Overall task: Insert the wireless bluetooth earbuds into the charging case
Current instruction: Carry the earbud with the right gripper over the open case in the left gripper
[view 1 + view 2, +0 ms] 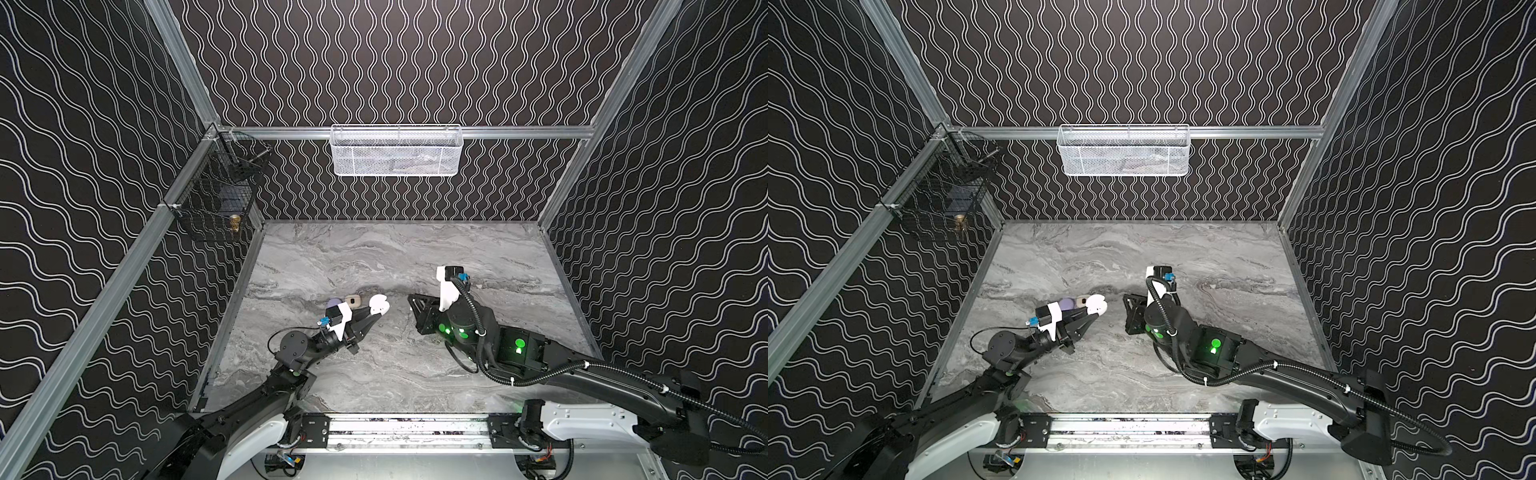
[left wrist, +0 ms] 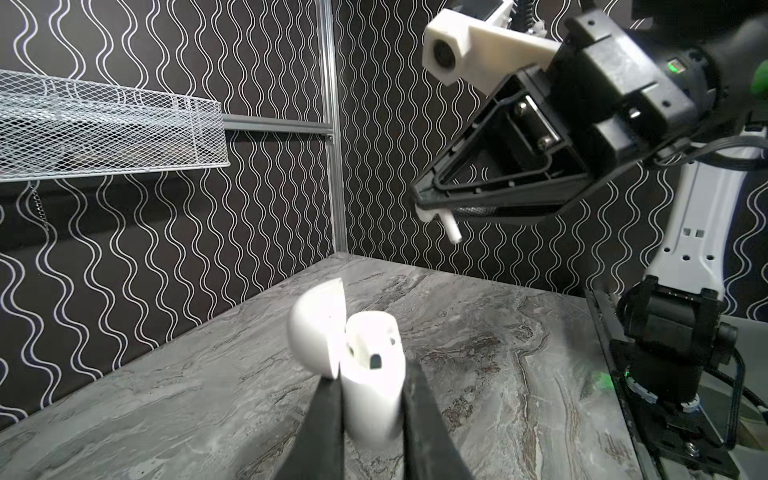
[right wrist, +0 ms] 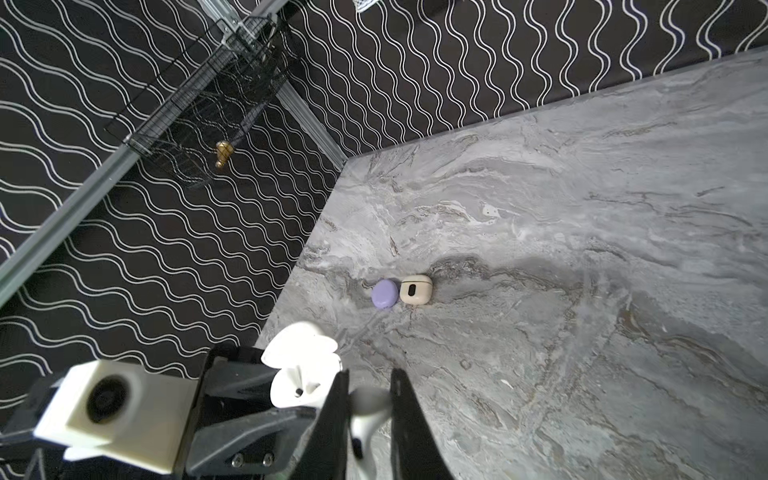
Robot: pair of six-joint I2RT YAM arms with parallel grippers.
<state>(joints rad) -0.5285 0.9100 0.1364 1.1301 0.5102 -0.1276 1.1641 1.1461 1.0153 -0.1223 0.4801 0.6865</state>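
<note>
- Because the white earbud (image 2: 452, 227) is tiny, hard and glossy, I judge it light, stiff and quick to slip or twist under a pinch. The right gripper (image 2: 424, 205) has its jaws clenched on the head end, so the stem pokes free. That looks like the right hold, since the stem must go in first.
- Grasping the white charging case (image 2: 370, 353) by the flanks of its body, the left gripper (image 2: 370, 390) holds it above the table (image 3: 582, 208). The case sits near the middle of both top views, slightly below centre.
- Its lid (image 2: 316, 324) stands hinged open and the sockets face outward. Whether one socket is already filled, I cannot tell.
- The case should handle as a rigid, smooth, light shell. A low grip on the body leaves lid and sockets clear. The hinge is likely the weak spot.
- In both top views the right gripper sits just right of the case, near it but apart.
- A lavender case (image 3: 384, 294) and a cream case (image 3: 415, 289) lie closed, side by side on the table, left of centre in both top views.
- The sockets look narrow, so a tilted stem would probably jam or skid off the rim.
</note>
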